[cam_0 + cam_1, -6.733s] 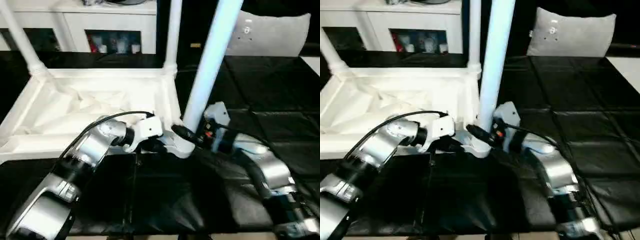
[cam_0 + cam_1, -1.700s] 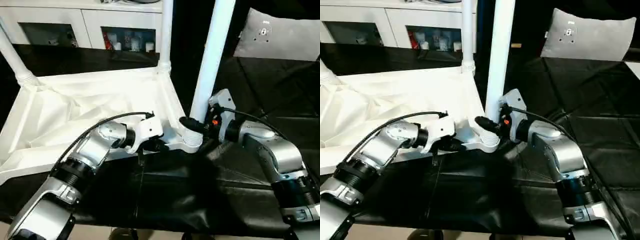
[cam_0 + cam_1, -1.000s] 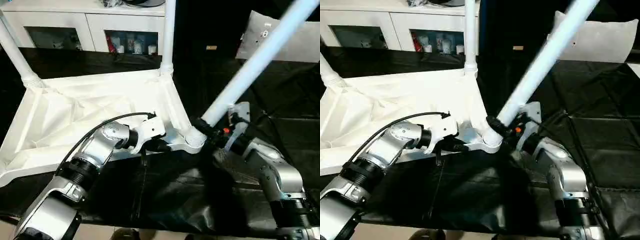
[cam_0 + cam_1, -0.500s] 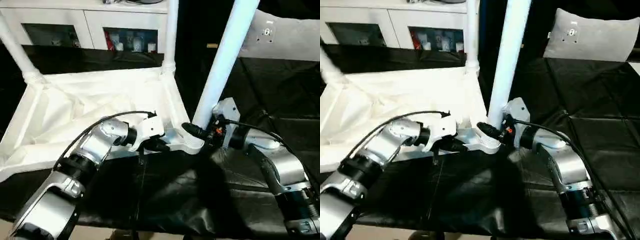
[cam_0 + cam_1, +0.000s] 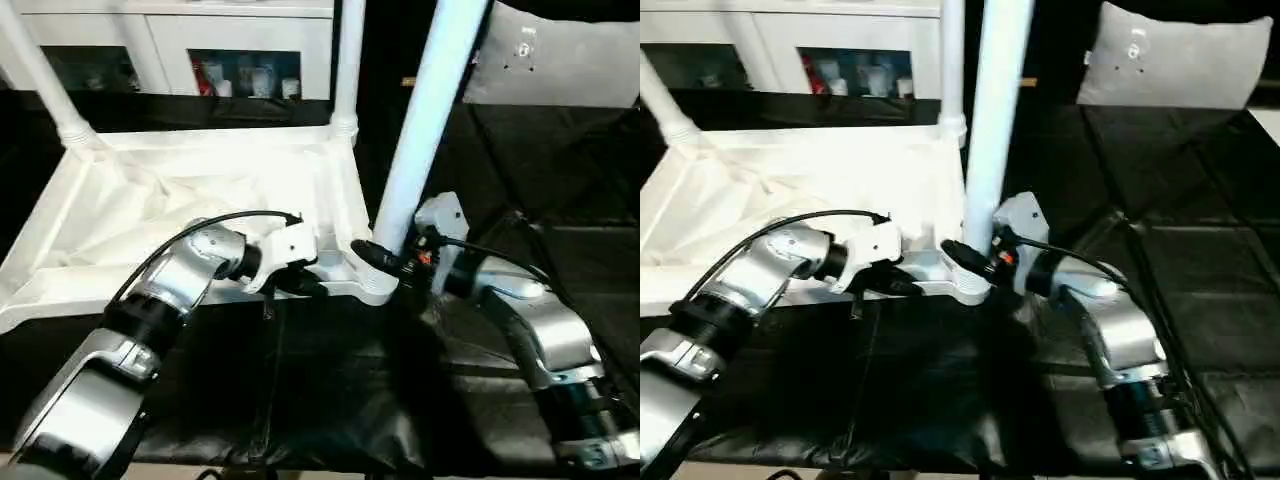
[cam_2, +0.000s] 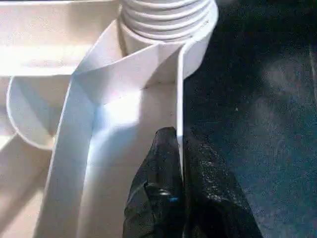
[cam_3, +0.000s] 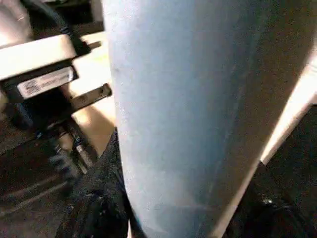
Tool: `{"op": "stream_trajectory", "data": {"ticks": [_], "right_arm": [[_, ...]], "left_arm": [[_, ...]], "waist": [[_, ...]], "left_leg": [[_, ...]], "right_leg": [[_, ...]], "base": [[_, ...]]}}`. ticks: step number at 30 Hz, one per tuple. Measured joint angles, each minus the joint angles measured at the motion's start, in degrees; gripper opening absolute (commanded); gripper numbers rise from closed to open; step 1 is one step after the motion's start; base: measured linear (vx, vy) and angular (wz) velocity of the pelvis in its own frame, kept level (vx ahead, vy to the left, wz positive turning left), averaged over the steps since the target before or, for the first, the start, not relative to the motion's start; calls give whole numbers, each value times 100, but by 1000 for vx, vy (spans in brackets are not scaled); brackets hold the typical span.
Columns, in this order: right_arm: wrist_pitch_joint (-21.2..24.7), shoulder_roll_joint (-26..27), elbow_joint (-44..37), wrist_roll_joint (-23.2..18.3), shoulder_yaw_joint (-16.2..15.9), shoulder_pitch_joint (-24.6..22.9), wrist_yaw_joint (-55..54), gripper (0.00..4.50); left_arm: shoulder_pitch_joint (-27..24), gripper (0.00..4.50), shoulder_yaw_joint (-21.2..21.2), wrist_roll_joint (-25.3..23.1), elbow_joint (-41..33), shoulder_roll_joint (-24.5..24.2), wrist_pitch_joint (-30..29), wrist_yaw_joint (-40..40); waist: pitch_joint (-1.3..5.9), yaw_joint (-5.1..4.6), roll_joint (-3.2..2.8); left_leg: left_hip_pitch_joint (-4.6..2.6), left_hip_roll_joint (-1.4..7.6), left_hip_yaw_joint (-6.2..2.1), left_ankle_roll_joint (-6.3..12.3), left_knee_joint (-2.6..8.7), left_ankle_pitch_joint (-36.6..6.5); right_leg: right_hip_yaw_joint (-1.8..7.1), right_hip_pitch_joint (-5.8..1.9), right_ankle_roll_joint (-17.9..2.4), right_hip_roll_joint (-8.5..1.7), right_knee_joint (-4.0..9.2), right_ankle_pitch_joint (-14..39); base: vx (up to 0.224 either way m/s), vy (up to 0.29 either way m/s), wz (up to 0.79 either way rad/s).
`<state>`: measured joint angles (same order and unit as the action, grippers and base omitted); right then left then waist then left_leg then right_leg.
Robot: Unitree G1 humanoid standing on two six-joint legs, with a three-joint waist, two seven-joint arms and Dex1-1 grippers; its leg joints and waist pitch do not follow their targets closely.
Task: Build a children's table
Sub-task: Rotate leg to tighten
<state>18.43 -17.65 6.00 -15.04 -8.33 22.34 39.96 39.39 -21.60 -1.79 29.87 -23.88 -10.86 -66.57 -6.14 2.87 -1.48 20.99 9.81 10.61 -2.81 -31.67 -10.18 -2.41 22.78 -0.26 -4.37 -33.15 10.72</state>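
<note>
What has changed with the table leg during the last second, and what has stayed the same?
The leg in the right gripper swung from a strong rightward lean back to nearly upright in the corner socket. The left gripper stays pinched on the table's rim; the two far legs remain standing.

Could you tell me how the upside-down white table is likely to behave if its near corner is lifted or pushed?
The table is probably stiff: ribs brace its underside, and the left gripper pinches only its thin rim. It looks hollow plastic, so likely light and apt to slide on the black cover. Its tall legs may make it tip.
</note>
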Motion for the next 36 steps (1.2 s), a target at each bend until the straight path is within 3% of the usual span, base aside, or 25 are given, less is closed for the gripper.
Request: {"op": "stream_trajectory", "data": {"ticks": [6,12,15,23,30,31,36], "right_arm": [[0,236,207,195,18,206,-559,188],[-1,361,520,262,147,465,-1023,188],[-7,394,658,297,198,572,-1142,188],[-46,473,856,340,254,715,-1198,188],[-165,527,1027,339,320,754,-1198,188],[-165,531,1027,338,340,745,-1197,244],[-277,547,1191,334,406,516,-1203,284]], "left_arm": [[-544,0,276,-5,-1104,163,-1136,739],[-960,0,369,-184,-2326,798,-2677,1745],[-976,0,252,-364,-2655,1017,-3175,2097],[-979,0,137,-471,-2804,1053,-3396,2402],[-997,0,135,-469,-2748,1074,-3252,2576],[-1000,0,134,-464,-2712,1072,-3171,2577],[-1008,0,90,-374,-2502,1045,-2614,2522]], "waist": [[-1,-149,-3],[1,-172,3],[-1,-167,13],[1,-169,17],[-3,-166,23],[-3,-162,24],[-8,-81,13]], "left_leg": [[2,-1,22,-1,-2,0],[5,5,42,-4,7,-2],[9,8,43,-6,11,-3],[8,11,43,-7,15,-4],[10,11,45,-7,14,-3],[11,11,45,-7,14,-3],[32,10,48,-7,11,-3]], "right_leg": [[15,15,14,-1,14,9],[18,30,6,-1,13,3],[13,34,-1,0,13,0],[12,37,12,4,13,7],[13,41,22,4,13,13],[13,41,22,4,13,13],[14,54,-9,2,12,-6]], "base": [[0,0,0],[0,0,0],[0,0,0],[0,0,0],[0,0,0],[0,0,0],[0,0,0]]}}
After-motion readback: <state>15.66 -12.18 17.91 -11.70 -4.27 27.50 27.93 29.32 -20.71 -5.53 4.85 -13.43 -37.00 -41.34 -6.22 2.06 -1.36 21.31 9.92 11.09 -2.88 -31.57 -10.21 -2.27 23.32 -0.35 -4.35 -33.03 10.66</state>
